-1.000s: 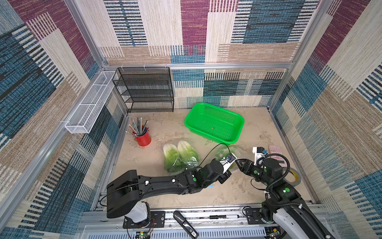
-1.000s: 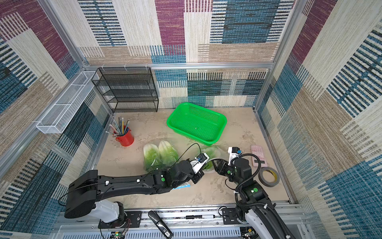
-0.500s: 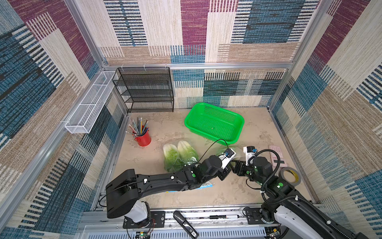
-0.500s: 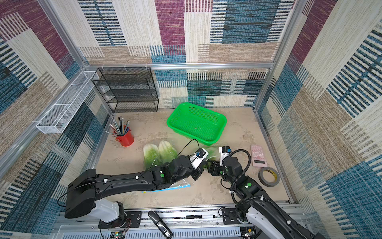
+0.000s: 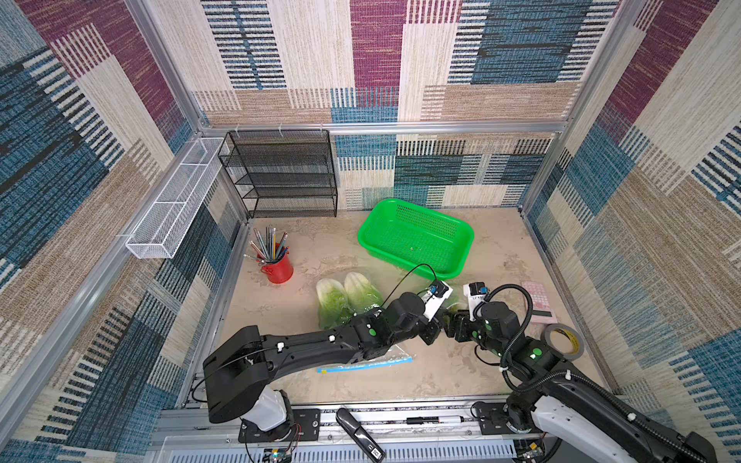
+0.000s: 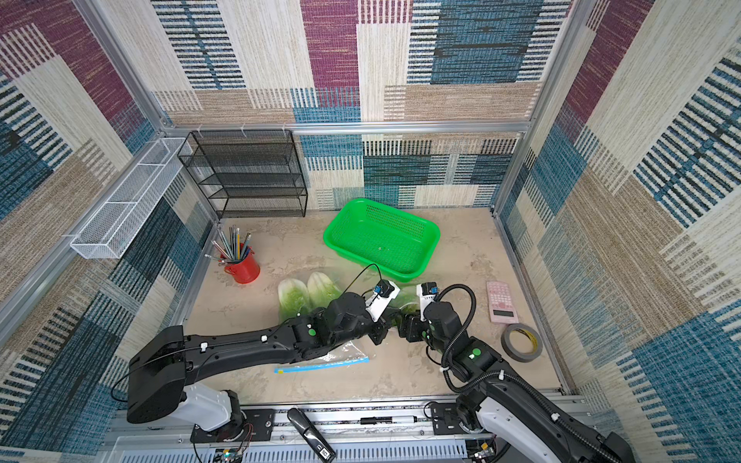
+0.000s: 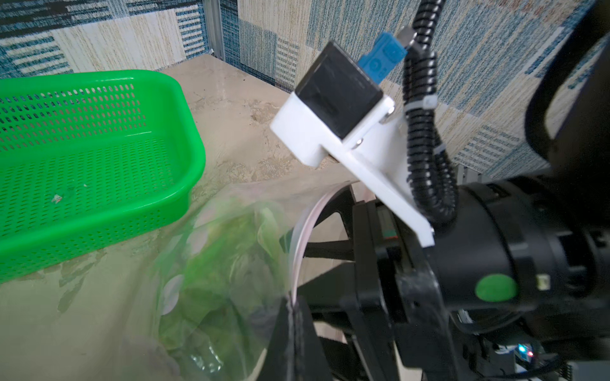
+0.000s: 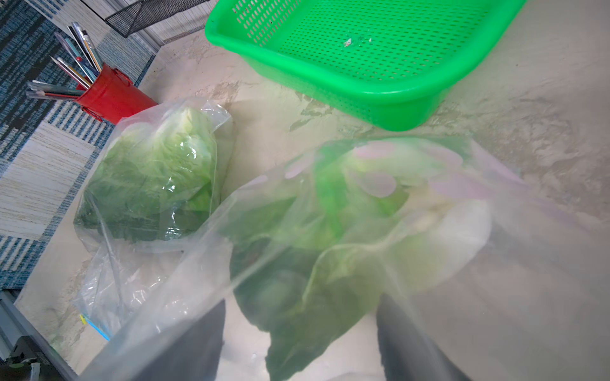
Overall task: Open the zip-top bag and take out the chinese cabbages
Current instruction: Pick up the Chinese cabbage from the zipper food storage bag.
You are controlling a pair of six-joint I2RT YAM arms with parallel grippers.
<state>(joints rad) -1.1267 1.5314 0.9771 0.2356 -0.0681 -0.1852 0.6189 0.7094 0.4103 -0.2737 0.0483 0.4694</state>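
Note:
A clear zip-top bag with pink dots lies in front of the green basket, with one of the chinese cabbages inside it. My left gripper is shut on that bag's pink rim. My right gripper is open at the bag's mouth, a dark finger on each side of the leaves, film over them. In both top views the grippers meet tip to tip. Two more cabbages lie in a second clear bag with a blue zip.
A green perforated basket stands just behind the grippers. A red cup of pencils is to the left, a black mesh shelf at the back. A pink calculator and a tape roll lie at the right.
My right gripper has moved left to the mouth of the bag and its jaws have spread wider. My left gripper has stayed shut on the rim, lifting it slightly.

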